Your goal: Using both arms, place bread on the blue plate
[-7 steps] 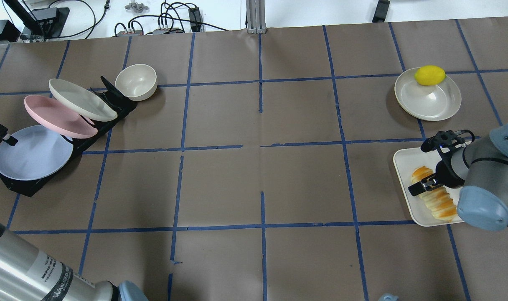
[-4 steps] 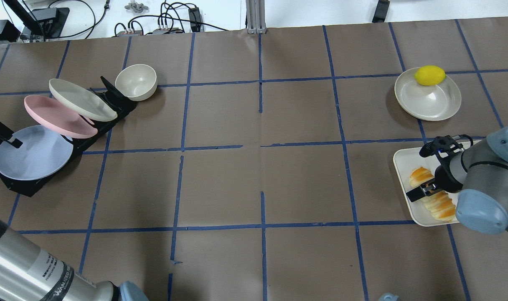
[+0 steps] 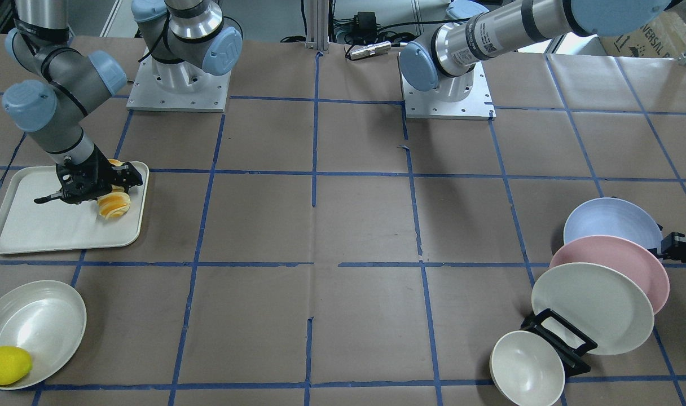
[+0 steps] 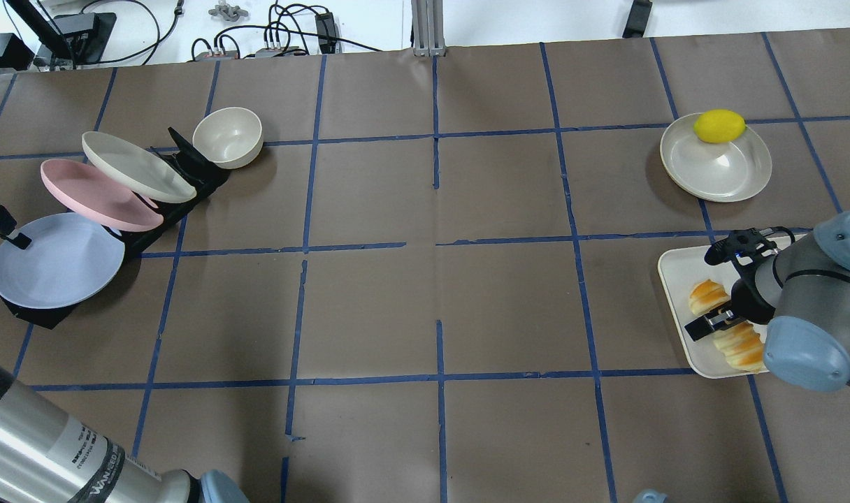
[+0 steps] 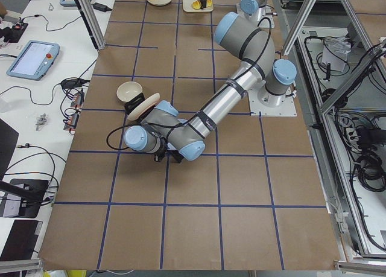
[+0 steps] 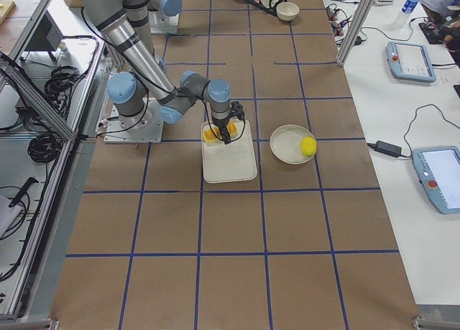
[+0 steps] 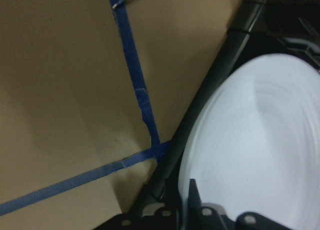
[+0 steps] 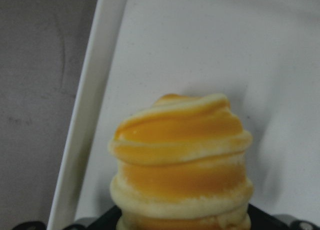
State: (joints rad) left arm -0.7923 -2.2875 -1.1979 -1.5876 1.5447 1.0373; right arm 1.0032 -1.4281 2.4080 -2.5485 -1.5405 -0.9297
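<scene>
The left arm (image 3: 489, 31) and right arm (image 3: 58, 132) are silver-grey tubes with light-blue joint caps (image 3: 224, 51) on square screwed base plates (image 3: 145, 98) (a white label (image 4: 82, 454) wraps the left).

From my left wrist camera, the plate (image 7: 250, 150) fills the lower right, pale and smooth. The black rack (image 7: 212, 92) runs diagonally along its rim. My left gripper (image 7: 181, 210) shows at the bottom edge, one finger (image 7: 193, 192) lying over the plate's rim. Blue tape (image 7: 132, 69) crosses the brown table (image 7: 60, 89).
</scene>
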